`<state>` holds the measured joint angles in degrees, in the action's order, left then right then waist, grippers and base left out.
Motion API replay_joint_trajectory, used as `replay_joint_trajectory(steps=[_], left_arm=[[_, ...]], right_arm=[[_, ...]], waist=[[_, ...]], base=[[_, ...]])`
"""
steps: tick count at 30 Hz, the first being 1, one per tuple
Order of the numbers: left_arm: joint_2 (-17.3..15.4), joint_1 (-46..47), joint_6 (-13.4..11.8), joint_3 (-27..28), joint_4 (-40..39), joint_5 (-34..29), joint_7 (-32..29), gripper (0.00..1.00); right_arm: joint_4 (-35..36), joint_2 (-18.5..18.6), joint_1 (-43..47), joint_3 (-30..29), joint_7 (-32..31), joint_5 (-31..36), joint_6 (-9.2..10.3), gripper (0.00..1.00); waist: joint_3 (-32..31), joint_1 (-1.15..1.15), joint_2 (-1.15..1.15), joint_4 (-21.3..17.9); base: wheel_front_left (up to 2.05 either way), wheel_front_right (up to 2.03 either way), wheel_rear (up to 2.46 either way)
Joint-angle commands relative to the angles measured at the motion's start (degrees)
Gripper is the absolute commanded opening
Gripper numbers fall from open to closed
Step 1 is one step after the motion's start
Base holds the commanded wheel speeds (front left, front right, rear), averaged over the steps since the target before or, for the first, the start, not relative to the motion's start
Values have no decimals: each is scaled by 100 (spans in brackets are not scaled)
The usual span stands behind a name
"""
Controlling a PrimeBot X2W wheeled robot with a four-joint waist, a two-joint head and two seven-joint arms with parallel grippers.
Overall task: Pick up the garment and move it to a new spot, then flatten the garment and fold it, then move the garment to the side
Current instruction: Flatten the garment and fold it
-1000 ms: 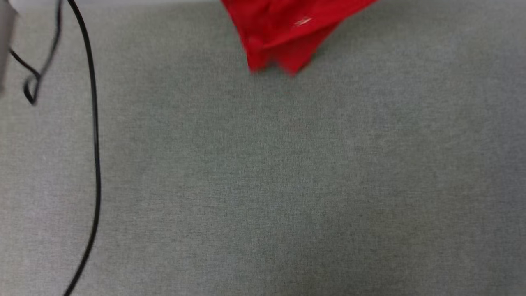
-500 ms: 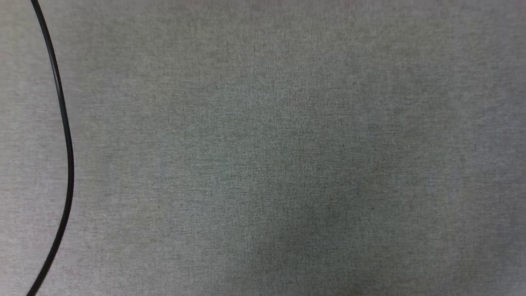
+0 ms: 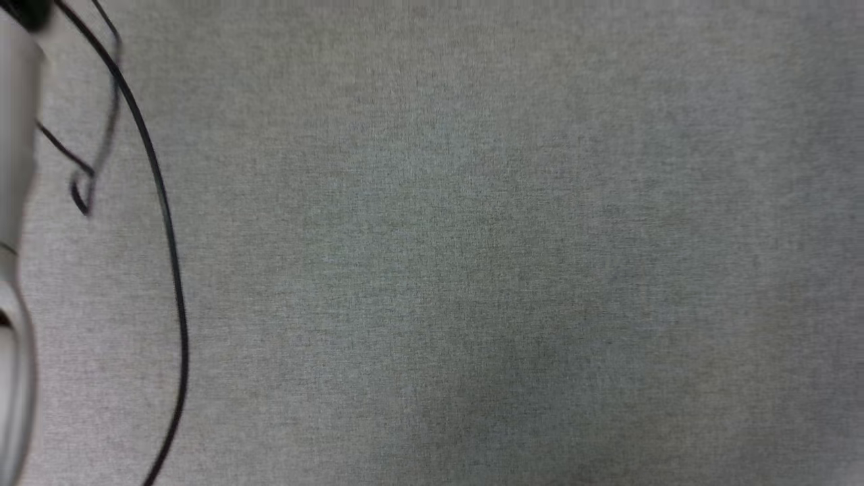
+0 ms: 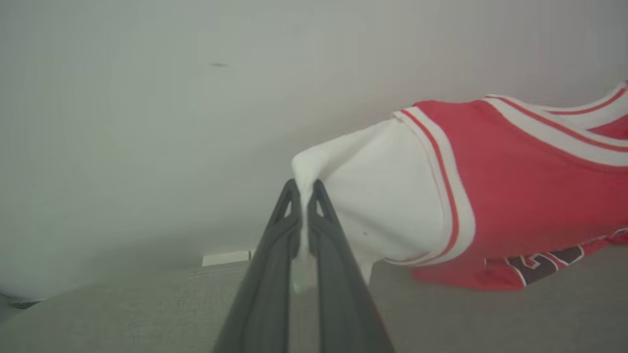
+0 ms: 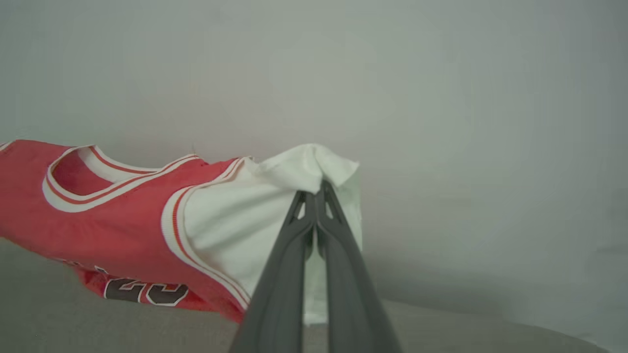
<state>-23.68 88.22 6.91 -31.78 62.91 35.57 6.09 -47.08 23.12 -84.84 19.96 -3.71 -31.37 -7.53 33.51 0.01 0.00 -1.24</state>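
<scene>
Counter is covered in grey woven cloth, flat, no wrinkles, slightly darker patch toward its near edge. Head view looks straight down on it: thick black cable curves from the far left corner down to the near edge, a thinner black cable loop sits just left of it, blurred, and a pale forearm runs along the left edge, also blurred. Wrist views look across the counter at a plain pale wall behind it; a small pale strip lies at the far edge of the counter, can't tell what it is. The wrist views carry the garment: red jersey, white short sleeves, red-striped white trim, held up and stretched between the two claws above the counter. Left claw is pinched closed on the bunched tip of a white sleeve, cloth squeezed between the two dark fingers and poking out above and below them. Right claw is closed tight on the tip of the other white sleeve, fingers nearly meeting around the cloth. Right wrist view adds the neck opening with its striped trim, facing up. Black white-outlined lettering is on the lower front, which hangs down toward the counter; it looks close to the cloth cover, can't tell if it touches. Left wrist view gets the same lettering from the other side, low at the right.
</scene>
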Motion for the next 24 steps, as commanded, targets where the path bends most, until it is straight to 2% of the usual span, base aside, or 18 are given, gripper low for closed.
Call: replay_joint_trajectory(steps=[1, 7, 16, 24], left_arm=[[13, -379, 29, 18, 21, 149, 70, 0], [131, -1881, 56, -59, -253, 630, 375, 0], [-66, -4071, 53, -112, -896, 1129, 744, 0], [-257, -5608, -202, -23, -1482, 1329, 833, 0]], right_arm=[[81, 18, 457, 127, 94, -178, 8, 0], [499, 132, 2222, 442, 342, -868, 8, 0], [1069, 300, 4305, 433, 626, -1402, 6, 0], [1412, 208, 5739, 124, 750, -1428, 8, 0]], waist=[[-255, -1, 0, -14], [-919, -1, 0, 20], [-1801, -1, 0, 20], [-2581, -1, 0, 18]], base=[[0, 0, 0], [0, 0, 0], [0, 0, 0], [0, 0, 0]])
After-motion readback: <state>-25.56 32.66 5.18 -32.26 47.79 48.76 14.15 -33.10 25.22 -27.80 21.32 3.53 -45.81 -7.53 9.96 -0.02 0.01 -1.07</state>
